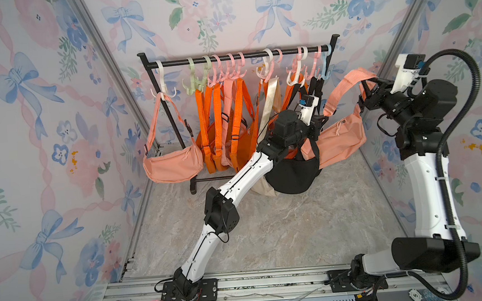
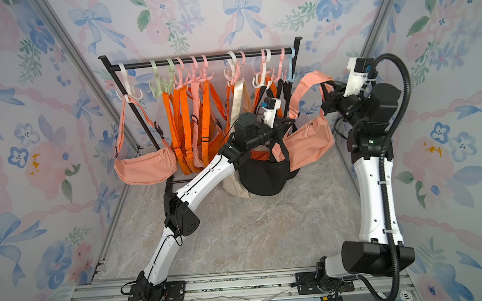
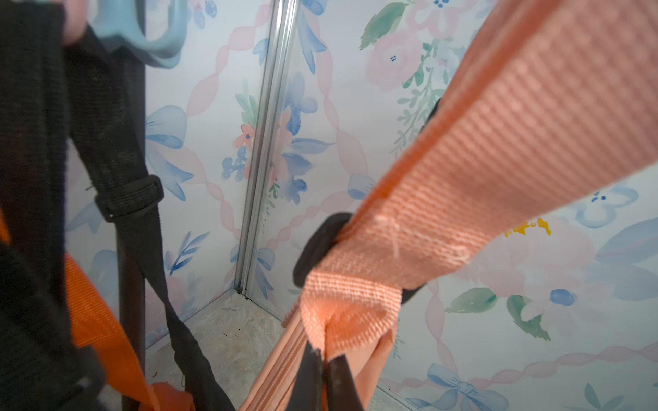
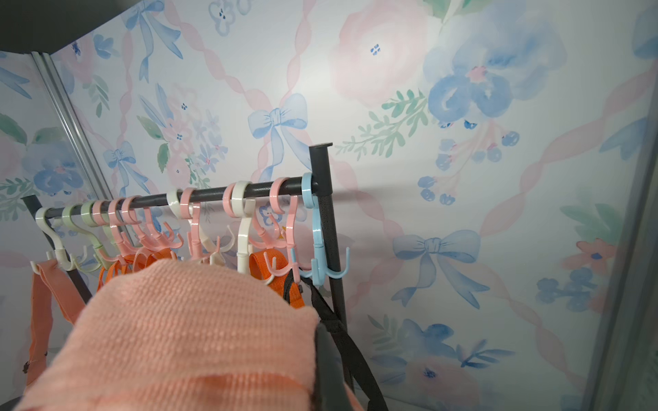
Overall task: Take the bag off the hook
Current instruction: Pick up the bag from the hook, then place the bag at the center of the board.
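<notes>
Right pincer [image 1: 370, 88] clamped on the strap [image 1: 345, 83] of the peach bag [image 1: 340, 141], clear of the blue hook [image 4: 322, 249] beside it. Left pincer [image 3: 323, 356] pinches the strap lower, near the bag. Beneath lies a marbled grey table [image 1: 297, 225]; floral bow wallpaper [image 1: 28, 113] encloses three sides.
</notes>
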Tool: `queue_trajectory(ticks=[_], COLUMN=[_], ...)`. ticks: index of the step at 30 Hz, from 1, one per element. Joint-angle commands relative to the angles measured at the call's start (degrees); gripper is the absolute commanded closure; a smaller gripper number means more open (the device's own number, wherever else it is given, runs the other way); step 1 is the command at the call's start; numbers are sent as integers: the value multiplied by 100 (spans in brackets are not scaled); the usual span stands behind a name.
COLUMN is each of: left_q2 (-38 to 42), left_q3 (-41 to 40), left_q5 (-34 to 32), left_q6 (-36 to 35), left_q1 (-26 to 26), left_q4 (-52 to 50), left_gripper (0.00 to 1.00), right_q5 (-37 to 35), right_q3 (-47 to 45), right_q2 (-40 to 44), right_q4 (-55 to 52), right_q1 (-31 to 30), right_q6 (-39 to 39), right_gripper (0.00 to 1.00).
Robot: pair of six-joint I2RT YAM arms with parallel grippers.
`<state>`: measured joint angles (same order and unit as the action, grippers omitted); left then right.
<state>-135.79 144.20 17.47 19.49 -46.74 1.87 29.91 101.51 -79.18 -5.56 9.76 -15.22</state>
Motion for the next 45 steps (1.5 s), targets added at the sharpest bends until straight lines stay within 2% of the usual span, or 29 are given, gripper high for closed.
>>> queue_trajectory(ticks=[1,6,13,16,23,29,33,38,45], left_q2=[327,490,828,1081,1719,2264,2772,3455,3853], left_q3=[171,176,86,-244,-1404,-2548,-3687,-5359,-6501], left_q5=[116,156,-46,-174,-711,-1594,-1848,-2967,-3565], left_q6=[-165,-288,-596,-719,-957,-1320,-1066,-1380,-693], left_q1=[-166,-419,-737,-883,-1304,-1845,-2110,-2688,-2983], left_q4=[-70,-222,-418,-477,-486,-341,186,978,1079], left_gripper=[100,100,100,100,100,100,100,100,100], right_q5=[-403,-838,-1345,-1523,-2204,-2863,-3558,-4374,-4890], right_q3=[-155,-470,-452,-683,-1557,-2074,-2246,-2577,-3591], right_q2=[503,1329,2106,2541,3654,4334,4691,5055,5569], right_q4=[-390,-981,-2221,-2634,-3300,-3831,-4310,-4800,-4926], right_q1=[27,173,222,223,41,-239,-566,-1128,-1493], right_q6=[-21,-59,-83,-119,-125,-143,15,218,144], right_gripper=[100,100,100,100,100,100,100,100,100])
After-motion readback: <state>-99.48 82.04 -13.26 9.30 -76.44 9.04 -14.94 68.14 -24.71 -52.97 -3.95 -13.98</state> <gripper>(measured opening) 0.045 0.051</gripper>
